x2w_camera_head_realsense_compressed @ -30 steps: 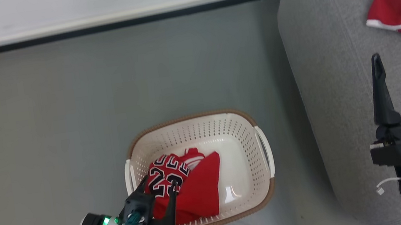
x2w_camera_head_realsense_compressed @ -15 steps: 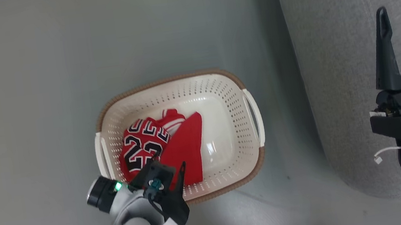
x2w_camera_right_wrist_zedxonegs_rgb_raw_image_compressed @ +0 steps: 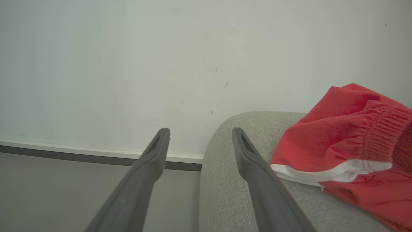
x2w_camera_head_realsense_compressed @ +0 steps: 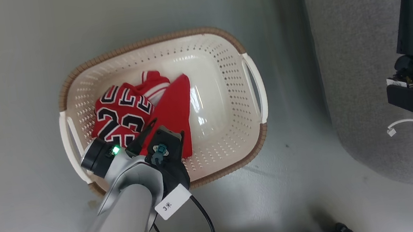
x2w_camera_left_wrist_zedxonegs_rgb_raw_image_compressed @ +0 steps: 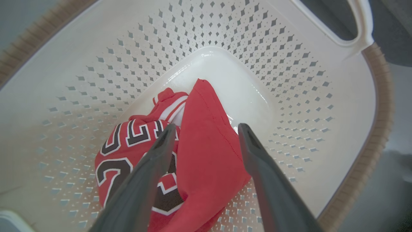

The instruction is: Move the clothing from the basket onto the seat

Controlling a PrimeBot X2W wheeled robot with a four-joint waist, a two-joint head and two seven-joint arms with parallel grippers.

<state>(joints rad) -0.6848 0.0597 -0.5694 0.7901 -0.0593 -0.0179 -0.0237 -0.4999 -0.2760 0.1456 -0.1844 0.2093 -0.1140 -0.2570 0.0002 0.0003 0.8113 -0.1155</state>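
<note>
Left gripper (x2w_camera_left_wrist_zedxonegs_rgb_raw_image_compressed: 206,129): fingers spread, empty, either side of the red fold. Clothing (x2w_camera_head_realsense_compressed: 126,110): bunched in left half of basket (x2w_camera_head_realsense_compressed: 216,39), long axis near-to-far, pointed end farthest. Right gripper (x2w_camera_right_wrist_zedxonegs_rgb_raw_image_compressed: 199,132): fingers apart, empty, at edge of seat (x2w_camera_right_wrist_zedxonegs_rgb_raw_image_compressed: 225,180); second red garment (x2w_camera_right_wrist_zedxonegs_rgb_raw_image_compressed: 341,141) lying there.

A smooth grey floor (x2w_camera_head_realsense_compressed: 3,59) meets a plain white wall (x2w_camera_right_wrist_zedxonegs_rgb_raw_image_compressed: 128,64) along a white skirting board (x2w_camera_right_wrist_zedxonegs_rgb_raw_image_compressed: 80,149) edged in black.

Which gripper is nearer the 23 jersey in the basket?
Left. The left gripper is inside the basket, open fingers just above the jersey. The right gripper hangs open over the seat, well off to the side.
</note>
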